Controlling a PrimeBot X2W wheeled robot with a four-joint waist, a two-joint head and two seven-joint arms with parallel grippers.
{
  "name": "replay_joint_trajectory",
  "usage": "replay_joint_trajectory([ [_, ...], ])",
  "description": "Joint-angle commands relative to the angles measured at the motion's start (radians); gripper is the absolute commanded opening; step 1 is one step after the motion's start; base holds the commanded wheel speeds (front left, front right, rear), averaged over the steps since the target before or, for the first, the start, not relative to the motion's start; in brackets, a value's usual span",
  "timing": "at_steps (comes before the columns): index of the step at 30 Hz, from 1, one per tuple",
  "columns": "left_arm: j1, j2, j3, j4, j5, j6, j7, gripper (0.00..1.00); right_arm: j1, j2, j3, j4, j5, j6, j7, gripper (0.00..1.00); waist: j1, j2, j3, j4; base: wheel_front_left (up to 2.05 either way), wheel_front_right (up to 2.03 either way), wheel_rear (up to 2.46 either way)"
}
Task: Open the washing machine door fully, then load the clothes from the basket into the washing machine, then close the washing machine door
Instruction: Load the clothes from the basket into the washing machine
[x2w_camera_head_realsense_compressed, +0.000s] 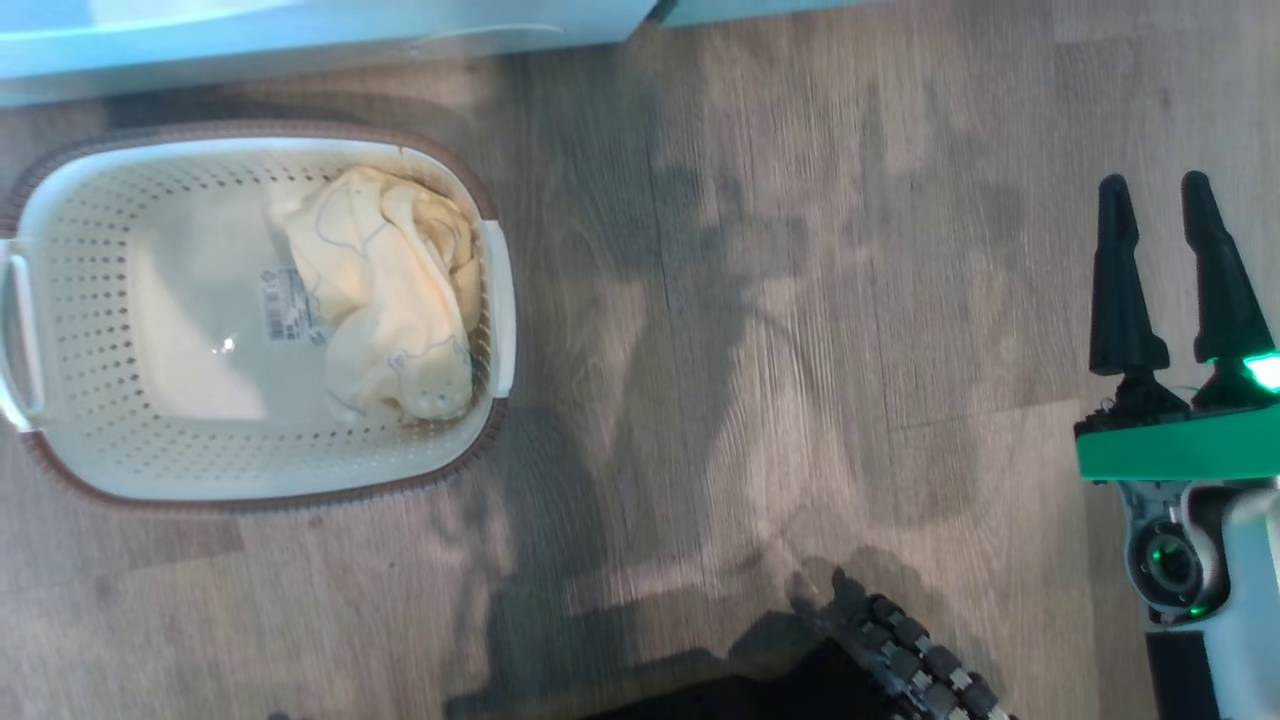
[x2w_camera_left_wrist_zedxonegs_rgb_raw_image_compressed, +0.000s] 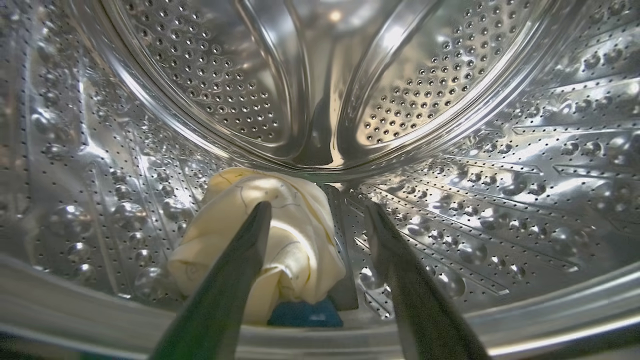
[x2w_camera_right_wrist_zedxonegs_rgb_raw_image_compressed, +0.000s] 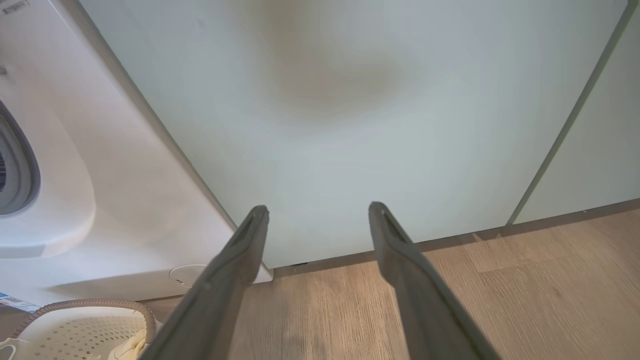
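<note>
The cream basket (x2w_camera_head_realsense_compressed: 90, 440) with a brown rim stands on the floor at the left of the head view, and one pale yellow garment (x2w_camera_head_realsense_compressed: 385, 290) lies bunched in its right half. In the left wrist view, my left gripper (x2w_camera_left_wrist_zedxonegs_rgb_raw_image_compressed: 317, 210) is open inside the steel drum of the washing machine (x2w_camera_left_wrist_zedxonegs_rgb_raw_image_compressed: 480, 190). Another pale yellow garment (x2w_camera_left_wrist_zedxonegs_rgb_raw_image_compressed: 295, 235) lies on the drum floor just beyond its fingertips, let go. My right gripper (x2w_camera_head_realsense_compressed: 1160, 200) stands open and empty at the right over bare floor. In the right wrist view, my right gripper (x2w_camera_right_wrist_zedxonegs_rgb_raw_image_compressed: 318, 212) faces a cabinet panel, with the washing machine's white front (x2w_camera_right_wrist_zedxonegs_rgb_raw_image_compressed: 75, 165) at the left. The door is out of view.
The pale green cabinet panels (x2w_camera_right_wrist_zedxonegs_rgb_raw_image_compressed: 350, 125) meet the wood floor (x2w_camera_right_wrist_zedxonegs_rgb_raw_image_compressed: 500, 300) at a dark plinth. The basket's corner (x2w_camera_right_wrist_zedxonegs_rgb_raw_image_compressed: 75, 325) shows at the lower left of the right wrist view. The robot's dark base (x2w_camera_head_realsense_compressed: 900, 660) sits at the bottom of the head view.
</note>
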Motion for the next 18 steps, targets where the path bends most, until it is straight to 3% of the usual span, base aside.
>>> replay_joint_trajectory([
  [1,0.017,0.050,0.026,-0.051,-0.009,0.004,-0.006,1.00,0.023,-0.011,0.005,-0.030,-0.008,-0.003,-0.009,1.00,0.0001,-0.0001,-0.014,0.006,0.00,0.00,0.00],
  [10,0.304,0.083,0.071,-0.330,-0.061,0.080,-0.029,1.00,0.052,-0.011,-0.031,-0.040,-0.033,-0.003,-0.009,1.00,0.0001,-0.0001,-0.069,0.037,0.00,0.00,0.00],
  [18,0.675,0.081,0.132,-0.672,-0.097,0.221,-0.078,1.00,0.088,-0.011,-0.071,-0.054,-0.072,-0.003,-0.009,1.00,0.0001,-0.0001,-0.136,0.092,0.00,0.00,0.00],
])
